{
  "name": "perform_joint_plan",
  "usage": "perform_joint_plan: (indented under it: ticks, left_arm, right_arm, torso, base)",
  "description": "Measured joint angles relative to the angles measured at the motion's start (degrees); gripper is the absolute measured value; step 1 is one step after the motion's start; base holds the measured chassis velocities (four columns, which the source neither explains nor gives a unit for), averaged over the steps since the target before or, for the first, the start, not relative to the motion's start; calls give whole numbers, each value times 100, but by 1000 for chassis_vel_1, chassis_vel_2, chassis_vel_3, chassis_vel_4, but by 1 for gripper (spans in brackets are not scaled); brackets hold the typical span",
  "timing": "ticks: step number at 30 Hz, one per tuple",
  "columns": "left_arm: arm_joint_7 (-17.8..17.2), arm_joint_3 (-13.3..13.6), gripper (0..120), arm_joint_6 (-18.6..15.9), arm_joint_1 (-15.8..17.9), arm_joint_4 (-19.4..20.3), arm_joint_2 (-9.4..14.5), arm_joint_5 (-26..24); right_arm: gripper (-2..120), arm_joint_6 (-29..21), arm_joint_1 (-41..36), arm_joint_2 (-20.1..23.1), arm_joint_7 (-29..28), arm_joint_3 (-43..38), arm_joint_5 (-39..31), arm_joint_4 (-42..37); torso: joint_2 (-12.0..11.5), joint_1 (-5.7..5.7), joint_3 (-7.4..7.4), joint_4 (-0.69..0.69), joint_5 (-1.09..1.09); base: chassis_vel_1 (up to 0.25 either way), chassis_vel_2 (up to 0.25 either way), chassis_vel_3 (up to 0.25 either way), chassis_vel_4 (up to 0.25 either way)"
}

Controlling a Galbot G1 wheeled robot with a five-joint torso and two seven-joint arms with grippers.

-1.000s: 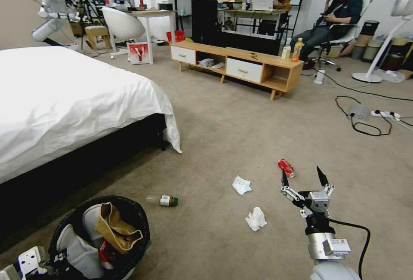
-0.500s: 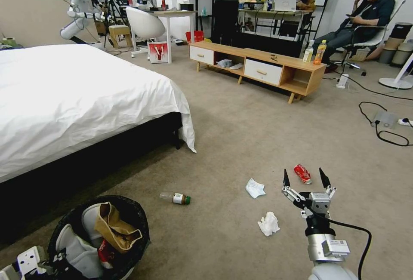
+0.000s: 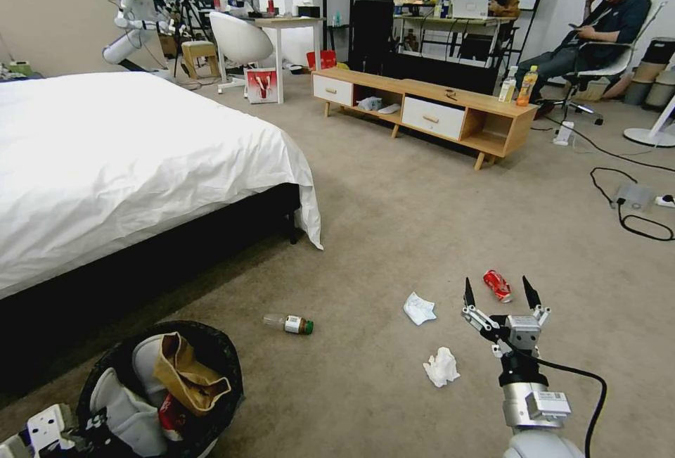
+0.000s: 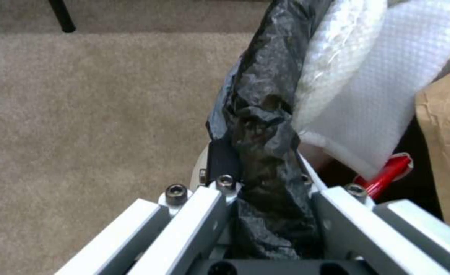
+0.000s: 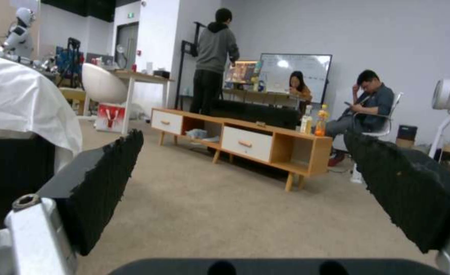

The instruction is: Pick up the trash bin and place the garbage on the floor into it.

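From the head view, the trash bin (image 3: pixel 165 387) sits at about 7 o'clock, carried by the left gripper (image 3: pixel 49 430), with a crumpled brown paper bag (image 3: pixel 186 377) and white padding already inside. So the collecting step seems to be under way. The right gripper (image 3: pixel 500 297) hangs at 5 o'clock, its jaws spread wide with nothing between them, just short of a crushed red soda can (image 3: pixel 498 285). Two crumpled white tissues (image 3: pixel 419 308) (image 3: pixel 441 366) and a small green-capped bottle (image 3: pixel 289 323) lie on the beige short-pile floor (image 3: pixel 394 219). The next move probably calls for lowering the spread jaws around the can, whose dented metal should take a firm pinch.

The left wrist view shows the jaws clenched on the bin's rim, pinching the wrinkled, glossy black bag (image 4: pixel 265 126) against it. Bubbly white wrap (image 4: pixel 372 95) and a red edge, perhaps a cup, show inside.

In the right wrist view, the black ridged pads (image 5: pixel 100 179) stand well apart, looking level across the carpet.
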State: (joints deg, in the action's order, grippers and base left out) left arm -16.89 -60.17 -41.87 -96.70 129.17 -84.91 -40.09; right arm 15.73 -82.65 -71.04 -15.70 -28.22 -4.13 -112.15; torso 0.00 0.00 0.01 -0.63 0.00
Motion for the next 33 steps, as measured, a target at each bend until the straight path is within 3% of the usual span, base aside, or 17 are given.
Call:
perform_joint_plan:
  ticks: [19, 33]
  left_arm:
    - [3, -107, 3, 1, -8, -51, 24, -17]
    - [16, -140, 3, 1, -19, -69, 39, -21]
  right_arm:
    - [100, 11, -15, 8, 5, -7, 4, 24]
    - [100, 75, -23, 41, 61, -35, 9, 53]
  torso:
    - [0, 1, 1, 0, 1]
    - [0, 1, 0, 0, 0]
  base:
    - [-95, 100, 105, -95]
    - [-7, 1, 7, -4]
